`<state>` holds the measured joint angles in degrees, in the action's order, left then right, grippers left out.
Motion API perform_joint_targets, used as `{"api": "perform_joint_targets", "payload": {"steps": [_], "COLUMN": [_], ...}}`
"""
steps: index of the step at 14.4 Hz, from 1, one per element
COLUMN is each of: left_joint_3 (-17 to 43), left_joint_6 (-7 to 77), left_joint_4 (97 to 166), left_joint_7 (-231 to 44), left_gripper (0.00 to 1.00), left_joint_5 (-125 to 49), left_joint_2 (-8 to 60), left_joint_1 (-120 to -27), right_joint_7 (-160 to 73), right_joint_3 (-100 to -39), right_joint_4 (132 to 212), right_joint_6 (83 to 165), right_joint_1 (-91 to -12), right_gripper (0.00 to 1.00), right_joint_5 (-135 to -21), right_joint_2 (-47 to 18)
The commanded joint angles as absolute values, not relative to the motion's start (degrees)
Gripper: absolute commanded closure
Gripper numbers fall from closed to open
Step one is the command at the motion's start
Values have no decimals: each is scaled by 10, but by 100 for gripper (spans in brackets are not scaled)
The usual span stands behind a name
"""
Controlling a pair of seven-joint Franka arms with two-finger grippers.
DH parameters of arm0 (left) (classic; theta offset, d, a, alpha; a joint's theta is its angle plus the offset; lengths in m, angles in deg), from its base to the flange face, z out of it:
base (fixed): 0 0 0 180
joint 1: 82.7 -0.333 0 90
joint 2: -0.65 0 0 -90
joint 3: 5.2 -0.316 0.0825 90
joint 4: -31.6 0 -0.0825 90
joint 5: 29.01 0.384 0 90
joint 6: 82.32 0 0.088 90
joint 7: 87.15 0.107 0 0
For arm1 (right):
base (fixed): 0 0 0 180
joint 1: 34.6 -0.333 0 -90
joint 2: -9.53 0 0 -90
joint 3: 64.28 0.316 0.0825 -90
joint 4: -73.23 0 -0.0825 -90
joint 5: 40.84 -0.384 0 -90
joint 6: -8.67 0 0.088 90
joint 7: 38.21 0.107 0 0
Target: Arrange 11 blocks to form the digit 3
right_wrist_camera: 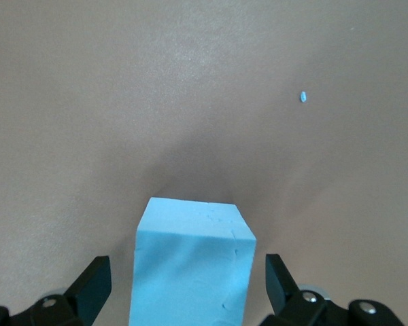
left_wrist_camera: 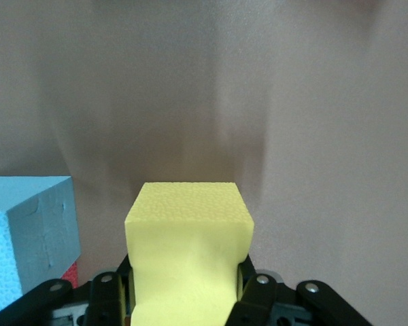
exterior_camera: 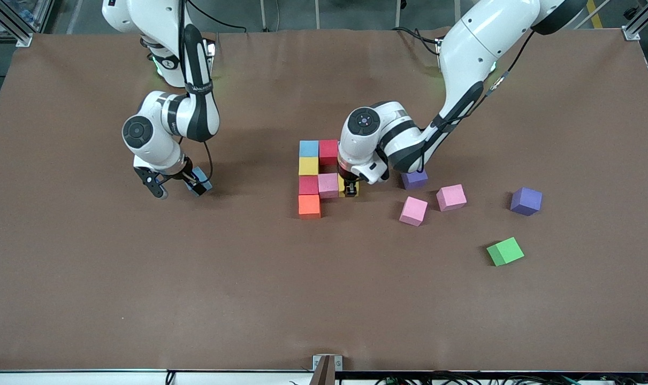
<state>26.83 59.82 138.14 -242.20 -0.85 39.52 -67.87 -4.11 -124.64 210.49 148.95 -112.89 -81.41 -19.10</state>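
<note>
Matte, grainy foam yellow block (left_wrist_camera: 188,251) and blue block (right_wrist_camera: 192,268); dull brown table cover (exterior_camera: 142,299).

In the front view the left gripper (exterior_camera: 350,188) covers most of a yellow block (exterior_camera: 343,187); only slivers of yellow show around the jaws. The left arm's wrist hides part of a purple block (exterior_camera: 414,179). The right gripper (exterior_camera: 177,185) hides most of a light blue block (exterior_camera: 201,180), with parts showing on both sides of a finger.

In the left wrist view the yellow block (left_wrist_camera: 187,255) runs off the picture's edge, and so do a light blue block (left_wrist_camera: 27,238) beside it and a scrap of red (left_wrist_camera: 69,274).

In the right wrist view the light blue block (right_wrist_camera: 192,268) is cut off by the edge. A tiny blue speck (right_wrist_camera: 303,96) on the bench (right_wrist_camera: 88,102) is too small to identify.
</note>
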Motion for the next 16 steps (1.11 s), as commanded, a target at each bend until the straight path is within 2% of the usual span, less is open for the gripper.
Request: {"api": "perform_joint_targets", "payload": {"steps": [1,2,4,7,8,10,13,16], "left_joint_3": [266,266,267,276,283,302,310,309], "left_joint_6": [588,574,540,498,480,439,335,257], "left_joint_4": [1372,1370,1351,1332,1324,1299,1224,1162], "left_joint_7": [-2437,-2435,-2433,-2431,-2430,-2411,-2300,-2153], "left_gripper": [23,0,0,0,0,0,0,0], "left_joint_5": [-3,2,3,3,1,1,1,-2], "left_joint_2": [399,398,398,378,365,348,341,341], "left_joint_1": [-674,-673,-672,-672,-676,-681,-679,-684], "right_joint_7": [-55,-54,-54,-53,-54,-59,-62,-63], "right_joint_3": [-1222,-1222,-1222,-1223,-1224,-1223,-1206,-1168], "right_joint_4": [2111,2111,2110,2105,2096,2066,1971,1855], "right_joint_6": [1506,1505,1500,1497,1489,1475,1413,1327], "right_joint_1": [-1106,-1106,-1105,-1105,-1105,-1106,-1092,-1040], "right_gripper": [3,9,32,81,93,100,100,100], "right_joint_5": [-829,-829,-829,-829,-829,-828,-825,-824], "right_joint_2": [-185,-184,-184,-182,-182,-182,-204,-238]}}
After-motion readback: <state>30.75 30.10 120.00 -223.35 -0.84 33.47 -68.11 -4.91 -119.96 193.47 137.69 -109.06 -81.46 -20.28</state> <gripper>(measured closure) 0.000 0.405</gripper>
